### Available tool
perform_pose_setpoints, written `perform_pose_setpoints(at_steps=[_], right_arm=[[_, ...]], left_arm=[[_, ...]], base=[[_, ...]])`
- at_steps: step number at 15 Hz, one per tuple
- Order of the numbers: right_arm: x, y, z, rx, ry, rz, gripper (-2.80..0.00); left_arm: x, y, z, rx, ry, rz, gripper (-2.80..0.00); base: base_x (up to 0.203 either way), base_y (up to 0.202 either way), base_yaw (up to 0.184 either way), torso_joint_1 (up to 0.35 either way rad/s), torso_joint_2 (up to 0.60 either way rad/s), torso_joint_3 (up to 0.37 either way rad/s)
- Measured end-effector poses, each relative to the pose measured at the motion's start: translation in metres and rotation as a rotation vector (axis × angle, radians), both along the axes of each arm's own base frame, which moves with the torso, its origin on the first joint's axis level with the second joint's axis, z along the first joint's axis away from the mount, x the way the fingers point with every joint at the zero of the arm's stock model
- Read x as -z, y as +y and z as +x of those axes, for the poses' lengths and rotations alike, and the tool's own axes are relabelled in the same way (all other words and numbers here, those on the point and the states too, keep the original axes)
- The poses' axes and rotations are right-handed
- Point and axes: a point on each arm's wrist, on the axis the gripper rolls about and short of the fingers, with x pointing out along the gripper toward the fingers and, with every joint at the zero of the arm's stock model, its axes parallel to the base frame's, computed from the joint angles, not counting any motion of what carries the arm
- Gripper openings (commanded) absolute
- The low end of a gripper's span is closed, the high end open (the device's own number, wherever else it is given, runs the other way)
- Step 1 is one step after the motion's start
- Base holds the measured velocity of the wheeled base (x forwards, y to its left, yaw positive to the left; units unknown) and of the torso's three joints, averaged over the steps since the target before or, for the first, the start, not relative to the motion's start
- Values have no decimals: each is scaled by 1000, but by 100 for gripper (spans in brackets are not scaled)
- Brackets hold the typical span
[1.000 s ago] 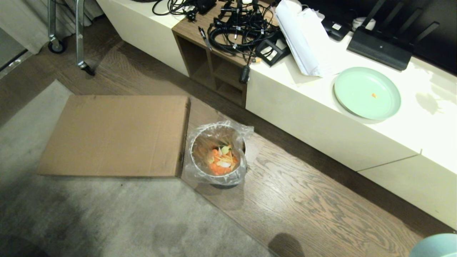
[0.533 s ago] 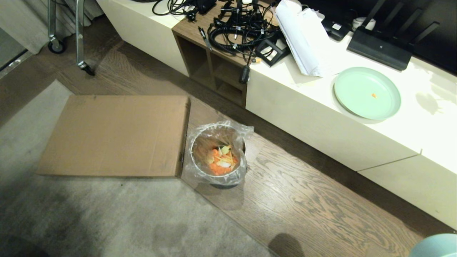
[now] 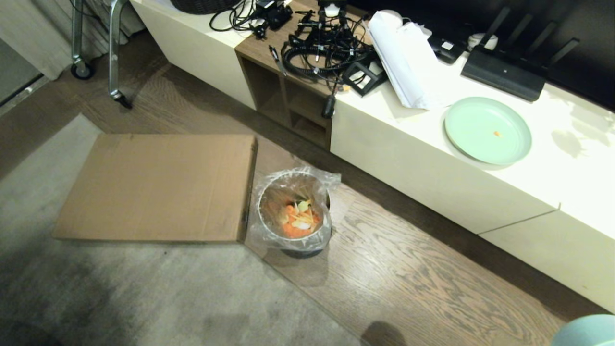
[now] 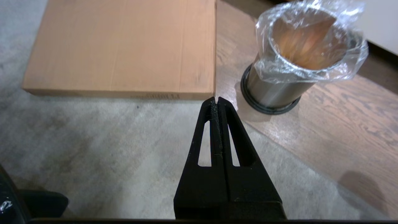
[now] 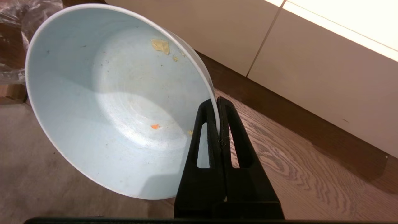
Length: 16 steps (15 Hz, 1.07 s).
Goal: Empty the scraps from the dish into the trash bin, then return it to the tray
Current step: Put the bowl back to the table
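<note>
My right gripper (image 5: pixel 216 101) is shut on the rim of the dish (image 5: pixel 118 102), a pale blue bowl tilted on its side above the wooden floor; only a sliver of the dish (image 3: pixel 586 331) shows at the head view's lower right corner. A few tiny orange and yellowish crumbs cling inside it. The trash bin (image 3: pixel 294 211), steel with a clear liner, stands on the floor with the scraps (image 3: pixel 298 220) inside, orange and whitish pieces. My left gripper (image 4: pixel 215 100) is shut and empty over the carpet near the trash bin (image 4: pixel 279 84). The tray is on the cabinet.
A flat cardboard box (image 3: pixel 158 185) lies on the carpet left of the bin. A long cream cabinet (image 3: pixel 432 163) carries the mint-green tray (image 3: pixel 487 129), papers (image 3: pixel 401 57), a router (image 3: pixel 504 72) and tangled cables (image 3: pixel 322 43). A wheeled metal stand (image 3: pixel 113 53) is at far left.
The whole head view has shifted slightly, showing more of the cabinet top; the camera moved. The bin, box and tray stay where they were, and the bowl remains held.
</note>
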Motion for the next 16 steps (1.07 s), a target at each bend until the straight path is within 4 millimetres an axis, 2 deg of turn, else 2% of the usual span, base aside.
perform_pose_setpoints(at_steps=[16], right_arm=[[0,0,0,1,-1,3,-280]], left_arm=[[0,0,0,0,0,-1,-280]], base=[[0,0,0,1,4,200]])
